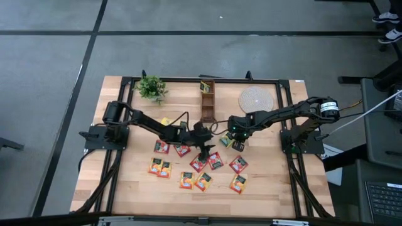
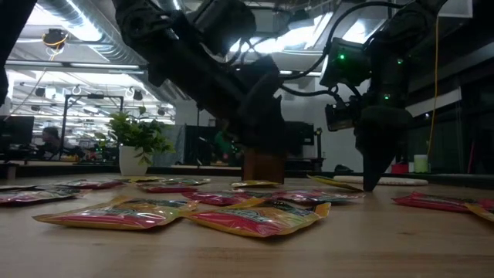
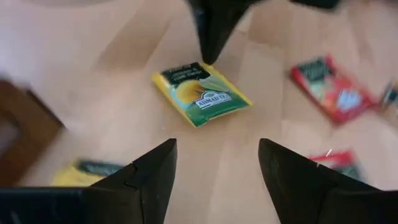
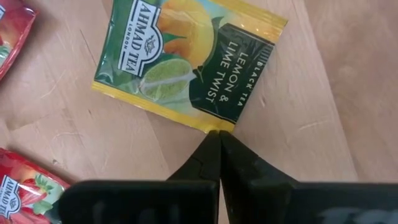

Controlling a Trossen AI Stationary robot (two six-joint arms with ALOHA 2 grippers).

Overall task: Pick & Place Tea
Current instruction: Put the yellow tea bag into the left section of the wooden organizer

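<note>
Wooden holder (image 1: 206,103), perhaps one sachet (image 1: 205,87)

sachets (image 1: 200,171) spread on tabletop (image 1: 125,188) front-centre | plant (image 1: 151,88) at back left | mat (image 1: 257,99) at back right | box (image 1: 206,100) between them

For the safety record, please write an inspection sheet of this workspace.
Surface: wooden table, dark frame.
Job's things: tea sachets scattered flat; a yellow-green sachet lies at the right pincer's tips.
Clutter: potted plant, woven mat, wooden holder.
Grippers: right pincer shut, tips at the sachet's edge; left pincer open above the table.
Cables: run along both arms.
Surroundings: grey floor, office room behind.
</note>
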